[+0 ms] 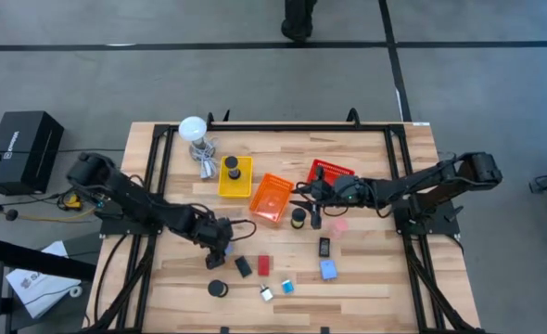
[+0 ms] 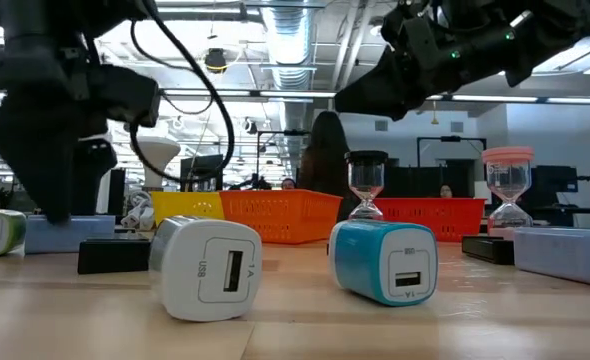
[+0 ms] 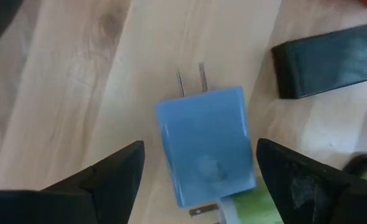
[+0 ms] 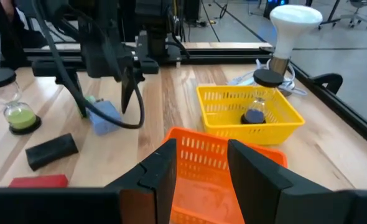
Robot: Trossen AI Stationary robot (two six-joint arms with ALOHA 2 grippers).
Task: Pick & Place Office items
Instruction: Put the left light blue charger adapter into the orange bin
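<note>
A light-blue block [image 3: 205, 146] with two metal prongs lies flat on the wooden table. My left gripper [image 3: 200, 144] points down over it, open, one finger on each side with a gap showing on both sides; the right wrist view shows it too [image 4: 106, 102]. Beside the block lie a black flat rectangle [image 3: 326, 59] and a green charger [image 4: 18, 115]. My right gripper [image 4: 199, 155] is open at the orange basket [image 1: 270, 199], its fingers over the basket's near rim [image 4: 224, 144]. My right gripper stands level over the orange basket's near rim; I cannot tell whether its fingers touch the rim.
A yellow basket [image 1: 235, 176] holds a dark item, and a red basket [image 1: 331, 173] sits behind my right gripper. A white round-headed stand [image 1: 195, 130] is at the far left. Near the front lie a black puck [image 1: 218, 289], a red rectangle [image 1: 263, 265], white [image 2: 207, 268] and teal [image 2: 385, 260] cubes, and another blue block [image 1: 328, 269].
</note>
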